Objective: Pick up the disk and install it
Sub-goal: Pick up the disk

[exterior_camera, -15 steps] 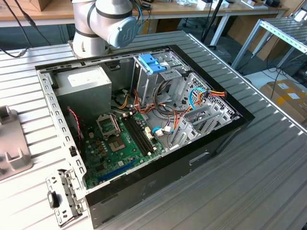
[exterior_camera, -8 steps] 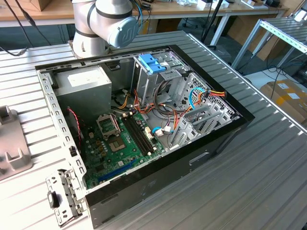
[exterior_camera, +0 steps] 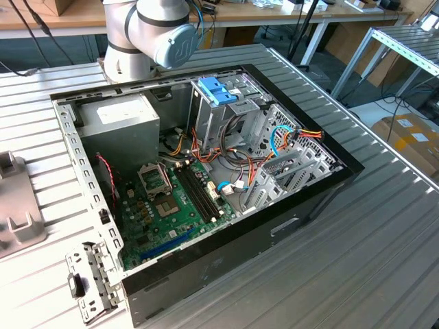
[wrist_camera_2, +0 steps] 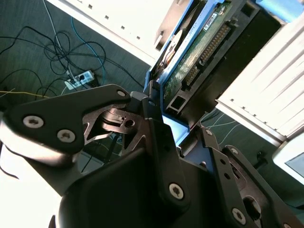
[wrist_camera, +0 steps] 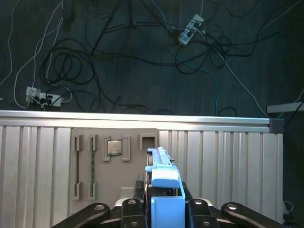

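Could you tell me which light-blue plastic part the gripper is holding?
The light-blue plastic frame clipped round the silver-grey metal disk, clamped in the black gripper; the other blue tabs sit atop the fixed grey drive cage inside the black case.

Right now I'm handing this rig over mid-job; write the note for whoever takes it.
The pincer is shut on the disk, gripping its light-blue frame edge-on.
Disk: held over the grey parts holder on the slatted table.
Done: disk grasped.
Left: it is not yet in the drive cage of the open computer case.
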`<state>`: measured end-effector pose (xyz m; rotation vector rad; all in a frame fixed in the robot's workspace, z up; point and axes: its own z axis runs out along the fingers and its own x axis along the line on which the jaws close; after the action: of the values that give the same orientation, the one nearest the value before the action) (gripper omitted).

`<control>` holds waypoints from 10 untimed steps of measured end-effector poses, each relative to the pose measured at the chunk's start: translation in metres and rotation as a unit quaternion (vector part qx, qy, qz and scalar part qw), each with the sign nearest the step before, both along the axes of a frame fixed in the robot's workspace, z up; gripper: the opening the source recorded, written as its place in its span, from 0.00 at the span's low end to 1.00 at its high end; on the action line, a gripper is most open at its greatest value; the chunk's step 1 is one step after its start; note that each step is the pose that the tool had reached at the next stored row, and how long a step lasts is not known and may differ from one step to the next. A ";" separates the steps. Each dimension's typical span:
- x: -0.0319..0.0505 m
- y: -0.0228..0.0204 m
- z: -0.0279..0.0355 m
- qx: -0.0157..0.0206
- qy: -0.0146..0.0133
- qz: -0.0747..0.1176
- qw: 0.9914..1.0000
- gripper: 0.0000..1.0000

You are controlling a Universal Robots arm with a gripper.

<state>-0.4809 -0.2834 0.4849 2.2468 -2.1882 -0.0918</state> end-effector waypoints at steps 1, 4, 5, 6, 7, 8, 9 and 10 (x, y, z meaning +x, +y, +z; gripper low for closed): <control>0.0000 0.0000 0.0010 0.000 0.000 0.000 1.000 0.37; 0.0000 0.0000 0.0057 0.000 0.000 0.000 1.000 0.37; 0.0001 0.0000 0.0072 0.000 0.000 0.000 1.000 0.37; 0.0001 0.0000 0.0083 0.000 0.000 0.000 1.000 0.37; 0.0001 0.0000 0.0094 0.000 0.000 0.000 1.000 0.37; 0.0001 0.0000 0.0099 0.000 0.000 0.000 1.000 0.37; 0.0001 0.0000 0.0100 0.000 0.000 0.000 1.000 0.37; 0.0001 0.0000 0.0100 0.000 0.000 0.000 1.000 0.37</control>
<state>-0.4808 -0.2834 0.4949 2.2473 -2.1885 -0.0922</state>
